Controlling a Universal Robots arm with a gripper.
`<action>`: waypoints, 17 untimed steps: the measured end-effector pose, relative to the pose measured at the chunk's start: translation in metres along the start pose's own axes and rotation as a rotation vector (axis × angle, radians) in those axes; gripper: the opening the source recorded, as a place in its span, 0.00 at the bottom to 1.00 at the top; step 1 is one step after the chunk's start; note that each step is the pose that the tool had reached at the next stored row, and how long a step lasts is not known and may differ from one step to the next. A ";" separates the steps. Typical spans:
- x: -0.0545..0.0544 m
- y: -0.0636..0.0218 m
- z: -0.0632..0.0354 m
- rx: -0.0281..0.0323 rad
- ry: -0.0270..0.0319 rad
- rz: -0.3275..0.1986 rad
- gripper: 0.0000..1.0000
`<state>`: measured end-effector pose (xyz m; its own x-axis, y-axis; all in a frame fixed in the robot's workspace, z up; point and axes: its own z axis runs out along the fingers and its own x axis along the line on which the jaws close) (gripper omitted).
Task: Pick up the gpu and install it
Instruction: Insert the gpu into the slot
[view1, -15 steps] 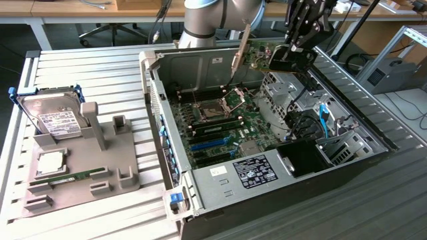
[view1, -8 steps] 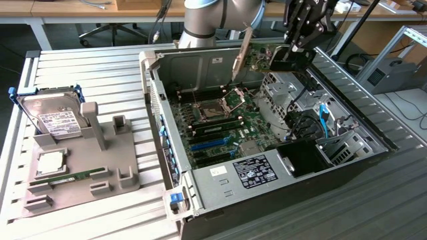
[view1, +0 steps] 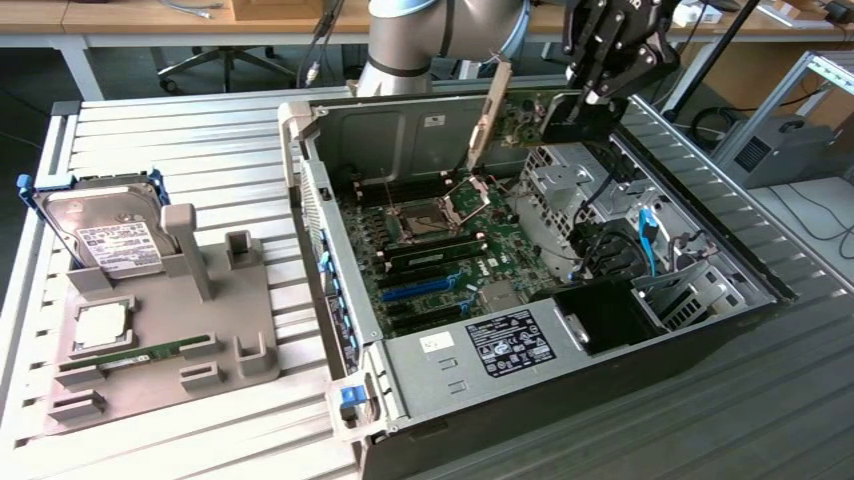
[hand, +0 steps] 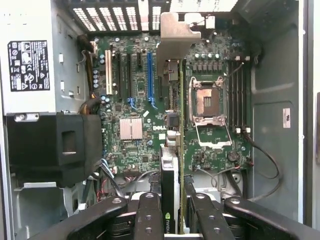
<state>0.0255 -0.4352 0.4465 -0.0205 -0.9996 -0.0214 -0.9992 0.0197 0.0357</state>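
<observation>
grip: gripper (hand: 172, 207) fingers (hand: 150, 215) part-closed, clamped on gpu (hand: 170, 175)
gpu: edge-on, airborne over motherboard (hand: 135, 105), unseated
tip: likely best to square card edge with blue slot (hand: 150, 75), keep bracket (hand: 175, 35) upright, no tilt

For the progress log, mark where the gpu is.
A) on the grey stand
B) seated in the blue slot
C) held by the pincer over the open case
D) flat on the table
C: the pincer grips the gpu in the air above the case.
</observation>
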 end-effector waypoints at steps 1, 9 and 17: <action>0.000 0.0000 0.0000 0.0000 0.0001 -0.002 0.27; 0.000 0.0031 0.0021 0.0099 -0.0001 -0.003 0.27; 0.000 0.0141 0.0061 0.0330 -0.0004 -0.005 0.27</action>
<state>0.0113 -0.4352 0.4409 -0.0155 -0.9996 -0.0219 -0.9999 0.0154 0.0026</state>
